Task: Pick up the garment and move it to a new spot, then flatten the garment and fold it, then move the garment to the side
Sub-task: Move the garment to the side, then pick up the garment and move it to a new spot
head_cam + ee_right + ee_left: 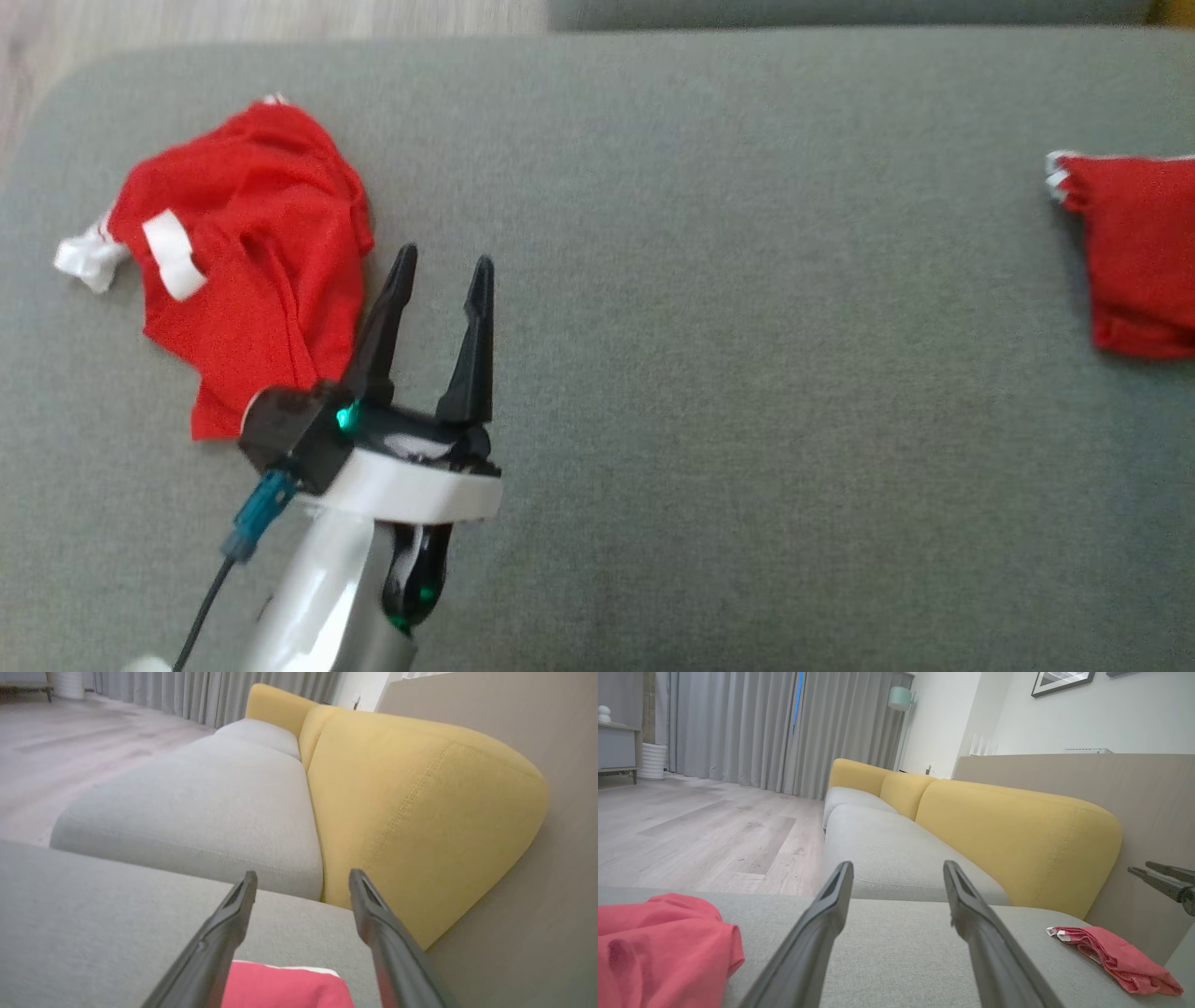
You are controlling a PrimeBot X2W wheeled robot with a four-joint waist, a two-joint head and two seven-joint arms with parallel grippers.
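Beside the crumpled garment (252, 243) at upper left, the left gripper (443, 266) stands spread; pickup seems next, needing a leftward reach.

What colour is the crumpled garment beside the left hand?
The garment is red, with white trim at one edge. The head view shows it best.

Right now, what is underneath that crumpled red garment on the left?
The crumpled red garment lies directly on the grey seat cushion, which shows around its edges. Whether anything sits beneath its folds cannot be seen, because the cloth covers that patch.
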